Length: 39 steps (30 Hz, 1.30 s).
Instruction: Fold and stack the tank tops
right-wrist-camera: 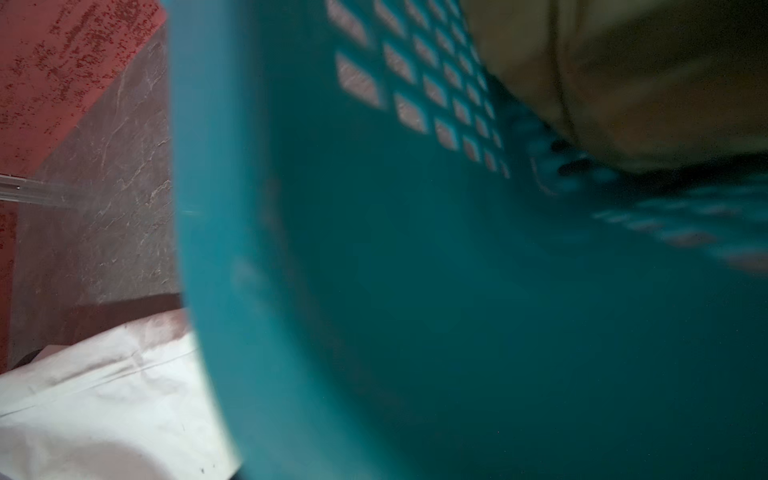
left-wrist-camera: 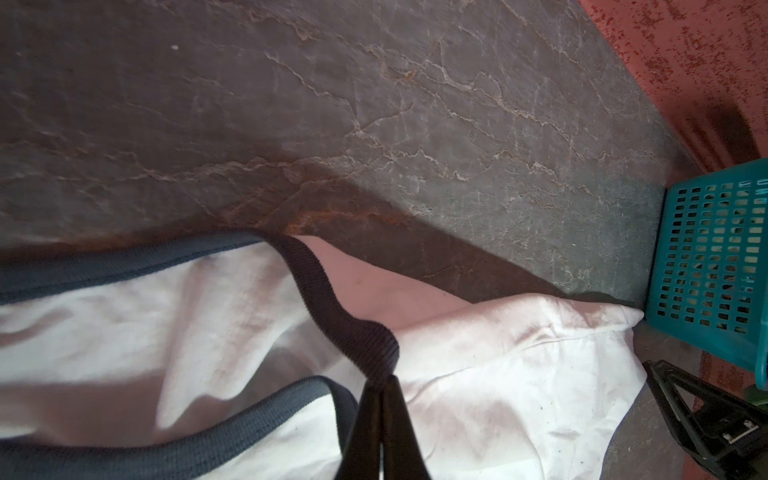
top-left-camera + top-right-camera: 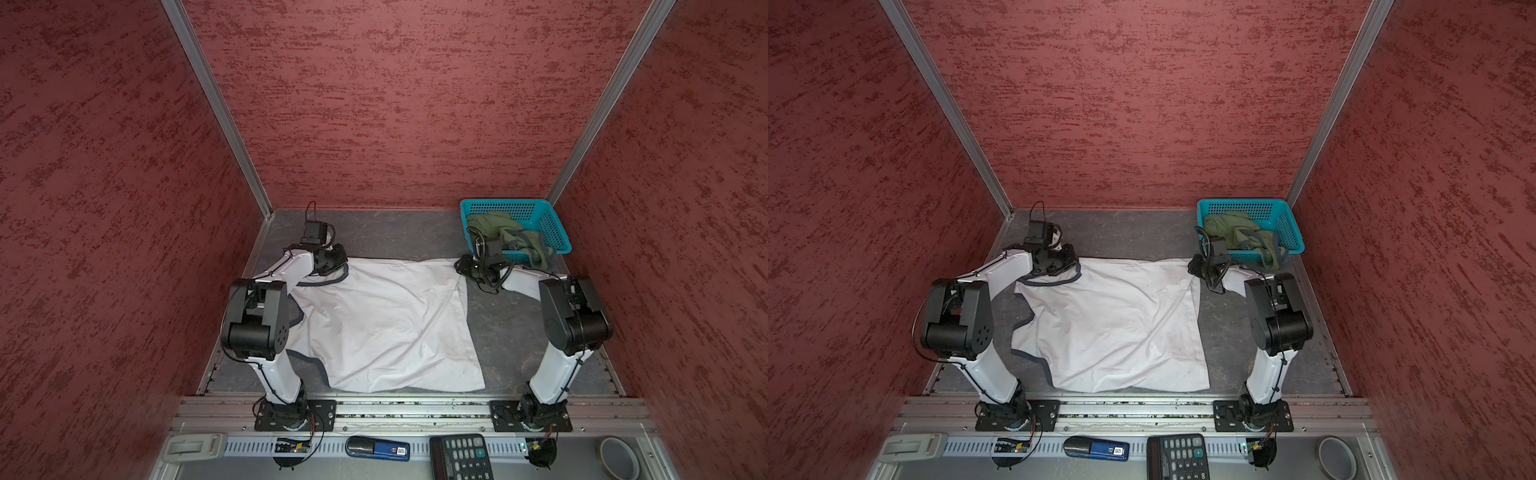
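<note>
- Both top views: white tank top (image 3: 386, 324) (image 3: 1113, 324) lies spread over the middle of the grey table (image 3: 374, 232), wrinkled. Armholes edged in navy trim (image 2: 332, 307) face 9 o'clock; the straight hem edge faces 3 o'clock.
- Left gripper (image 2: 381, 380) is at the shirt's 11 o'clock corner. In the left wrist view its fingers are pressed together, pinching the navy shoulder strap. The strap rises off the cloth in a loop up to the tips.
- Right gripper (image 3: 462, 266) is at the shirt's 1 o'clock corner, close to the basket's near wall. The left wrist view shows one black finger of it just beside the hem edge; contact cannot be made out. Spread or pressed together: cannot tell.
- Right wrist view is blurred: mostly basket wall (image 1: 415, 291), with the white cloth (image 1: 104, 415) beside it.
- Teal perforated basket (image 3: 548, 226) (image 3: 1285, 226) (image 2: 715, 257) stands at the table's 1 o'clock corner, near the back wall.
- Olive tank top (image 3: 507, 232) (image 3: 1237, 230) is bunched inside the basket. One fold with grey trim hangs over the rim at the basket's 5 o'clock.
- The white hem corner reaches the foot of the basket; touching or not, cannot tell.
- At 6 o'clock, past the arm bases: calculator (image 3: 461, 455) and tape roll (image 3: 619, 457).
</note>
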Motion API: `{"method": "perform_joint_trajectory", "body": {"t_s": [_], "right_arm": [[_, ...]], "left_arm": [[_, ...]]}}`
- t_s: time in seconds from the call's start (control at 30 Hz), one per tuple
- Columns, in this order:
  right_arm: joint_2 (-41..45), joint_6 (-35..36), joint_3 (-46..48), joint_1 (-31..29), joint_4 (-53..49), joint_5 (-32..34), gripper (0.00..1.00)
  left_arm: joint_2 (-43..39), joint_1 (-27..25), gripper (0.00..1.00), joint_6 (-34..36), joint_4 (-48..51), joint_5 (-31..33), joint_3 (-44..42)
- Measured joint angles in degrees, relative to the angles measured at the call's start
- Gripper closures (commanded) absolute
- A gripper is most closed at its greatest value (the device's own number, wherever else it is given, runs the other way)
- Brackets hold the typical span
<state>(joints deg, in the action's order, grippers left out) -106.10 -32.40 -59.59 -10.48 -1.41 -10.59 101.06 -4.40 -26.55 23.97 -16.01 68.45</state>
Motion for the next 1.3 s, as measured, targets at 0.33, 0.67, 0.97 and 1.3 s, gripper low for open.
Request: {"method": "perform_joint_trajectory", "body": {"t_s": [0.33, 0.67, 0.97, 1.3], "right_arm": [[-3.74, 1.6, -3.85, -0.15, -1.22, 2.29, 0.52], [-8.37, 2.86, -10.16, -1.11, -1.27, -0.35, 0.64], [-10.93, 3.08, -14.29, -2.1, -3.21, -0.22, 0.58], [-8.63, 3.5, -11.21, -3.69, -3.96, 4.0, 0.59]], "left_arm": [[-1.42, 2.71, 1.0, -0.72, 0.02, 1.57, -1.64], [-1.4, 3.65, 1.0, -0.81, 0.0, 1.53, -1.68], [-1.4, 3.65, 1.0, -0.81, -0.02, 1.53, -1.68], [-1.42, 3.82, 1.0, -0.85, -0.09, 1.55, -2.08]]}}
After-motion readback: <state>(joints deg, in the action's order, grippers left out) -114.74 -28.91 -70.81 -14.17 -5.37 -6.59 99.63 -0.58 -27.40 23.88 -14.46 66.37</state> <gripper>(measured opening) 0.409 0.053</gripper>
